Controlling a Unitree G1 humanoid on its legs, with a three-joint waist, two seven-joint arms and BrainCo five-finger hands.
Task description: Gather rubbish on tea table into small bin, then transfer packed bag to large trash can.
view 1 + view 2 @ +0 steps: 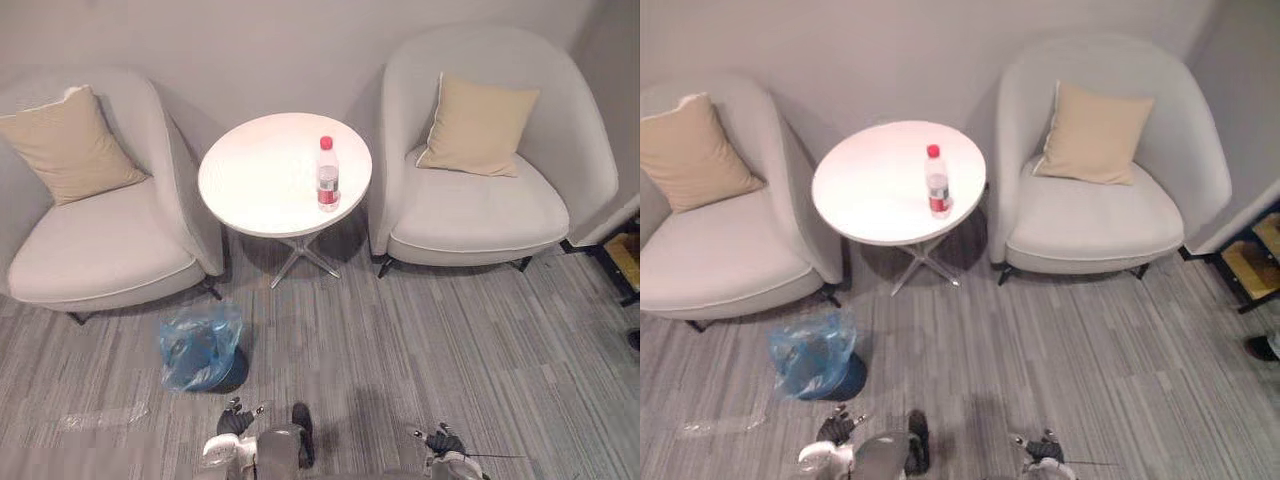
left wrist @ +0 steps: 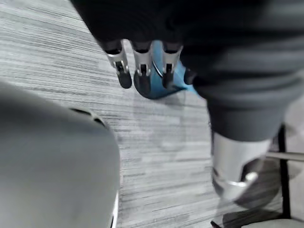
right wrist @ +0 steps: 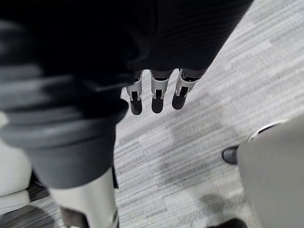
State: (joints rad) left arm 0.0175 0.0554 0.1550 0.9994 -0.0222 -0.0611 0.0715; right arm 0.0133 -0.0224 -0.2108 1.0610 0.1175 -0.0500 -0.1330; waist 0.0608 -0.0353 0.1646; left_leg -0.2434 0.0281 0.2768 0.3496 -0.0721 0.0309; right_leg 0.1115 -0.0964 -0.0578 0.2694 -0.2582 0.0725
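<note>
A clear plastic bottle (image 1: 327,175) with a red cap and label stands upright near the front right edge of the round white tea table (image 1: 255,175). On the carpet in front of the table, to the left, sits a small dark bin (image 1: 203,349) lined with a blue plastic bag. My left hand (image 1: 236,421) hangs low at the bottom of the view, just below and right of the bin, fingers (image 2: 142,66) relaxed and holding nothing. The blue bag (image 2: 156,85) shows past them. My right hand (image 1: 443,440) hangs at the bottom right, fingers (image 3: 156,92) straight and empty.
Two light grey armchairs, one at the left (image 1: 100,245) and one at the right (image 1: 480,205), flank the table, each with a beige cushion. A clear plastic wrapper (image 1: 100,417) lies on the carpet at the lower left. A dark low shelf (image 1: 620,260) stands at the far right.
</note>
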